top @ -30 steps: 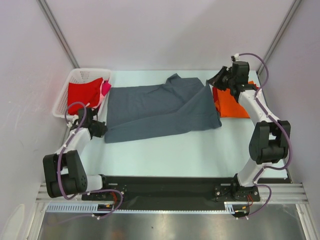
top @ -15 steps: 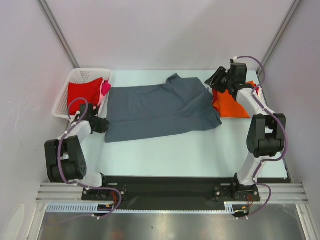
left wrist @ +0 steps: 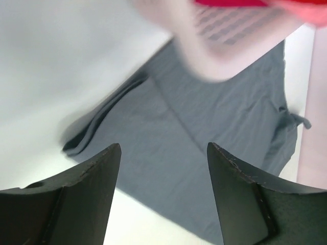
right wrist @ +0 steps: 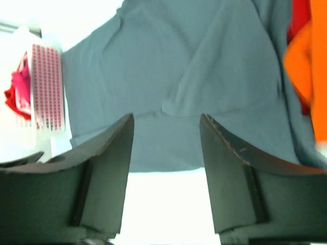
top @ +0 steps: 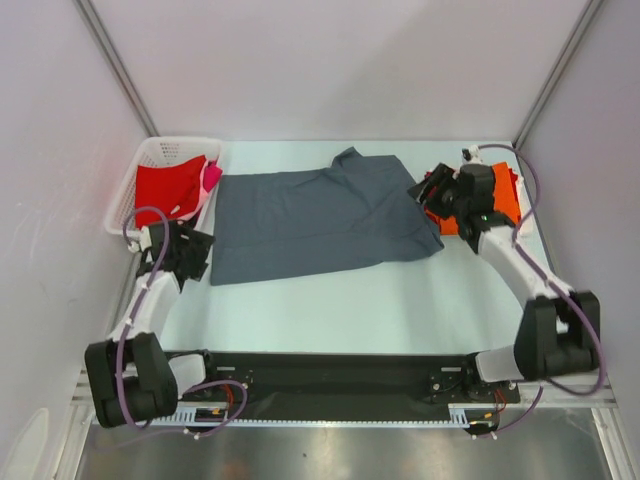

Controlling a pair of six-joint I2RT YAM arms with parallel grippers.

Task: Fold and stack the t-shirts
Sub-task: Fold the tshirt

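A dark slate-grey t-shirt lies spread and folded over itself across the middle of the table; it also fills the left wrist view and the right wrist view. A bright orange t-shirt lies at the right, partly under my right arm, and its edge shows in the right wrist view. Red and pink t-shirts sit in the basket. My left gripper hangs open just off the grey shirt's left edge. Open too and empty, my right gripper hovers at the shirt's right edge.
The white lattice basket stands at the back left corner, also seen as the basket in the right wrist view. Grey walls enclose the table on three sides. The black rail with the arm bases runs along the near edge.
Both grippers have opened and let go of the grey shirt. The lifted right corner has dropped flat. The right arm has drawn back toward the near side; the left gripper has risen slightly.
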